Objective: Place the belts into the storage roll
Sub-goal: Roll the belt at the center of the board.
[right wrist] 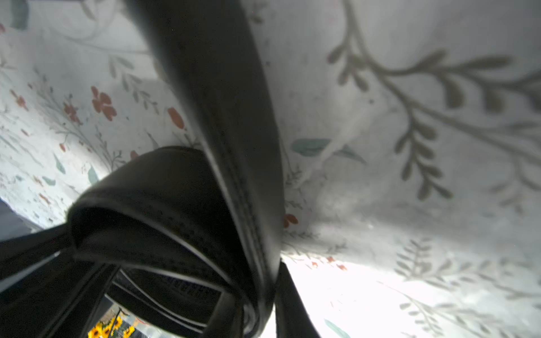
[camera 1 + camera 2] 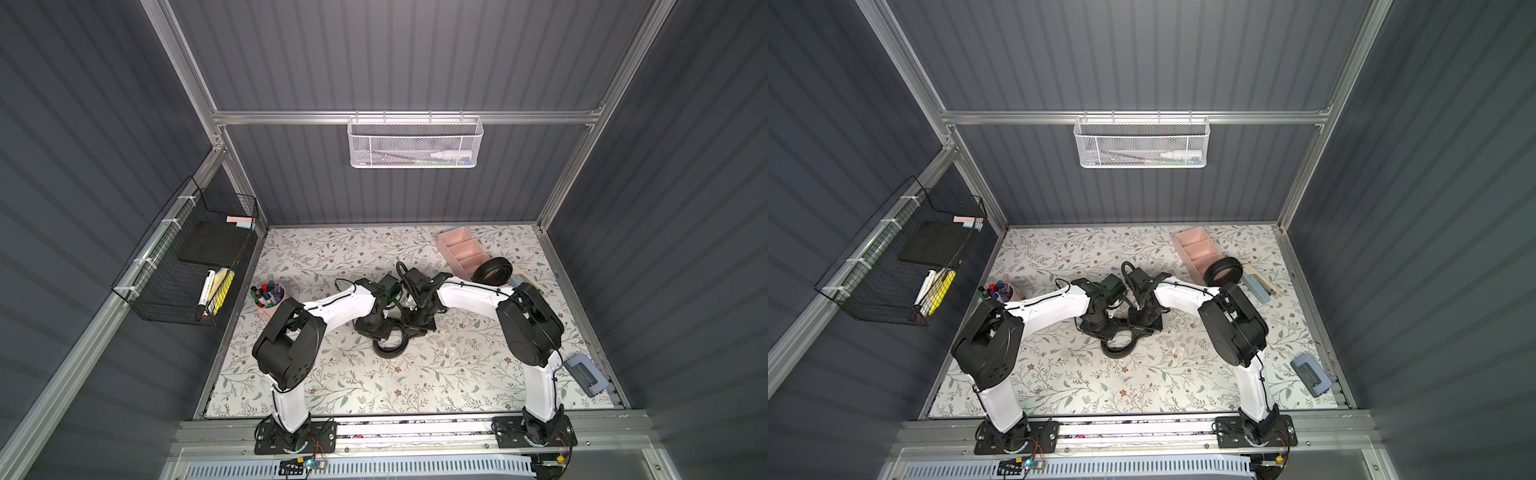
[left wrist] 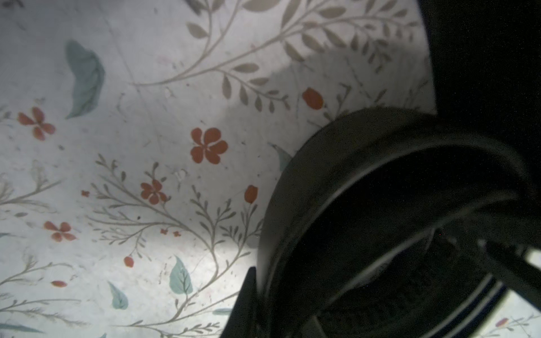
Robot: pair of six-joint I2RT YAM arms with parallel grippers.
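One black belt (image 2: 388, 352) (image 2: 1117, 353) lies in a loose coil at the table's middle. Both grippers stand close together over its far side. My left gripper (image 2: 374, 328) (image 3: 281, 304) is shut on a loop of that strap (image 3: 292, 181). My right gripper (image 2: 417, 326) (image 1: 257, 307) is shut on another stretch of the strap (image 1: 222, 87), which runs up between its fingers. A second belt (image 2: 478, 276) (image 2: 1210, 276), tightly coiled, sits at the near end of the pale pink storage roll (image 2: 448, 254) (image 2: 1185, 254) at the back right; the other compartments that show are empty.
A pink cup of markers (image 2: 268, 297) stands at the left edge. A blue stapler (image 2: 1260, 286) lies right of the tray, and a blue hole punch (image 2: 586, 374) sits near the right front. A black wire basket (image 2: 187, 257) and a white mesh basket (image 2: 415, 143) hang on the walls.
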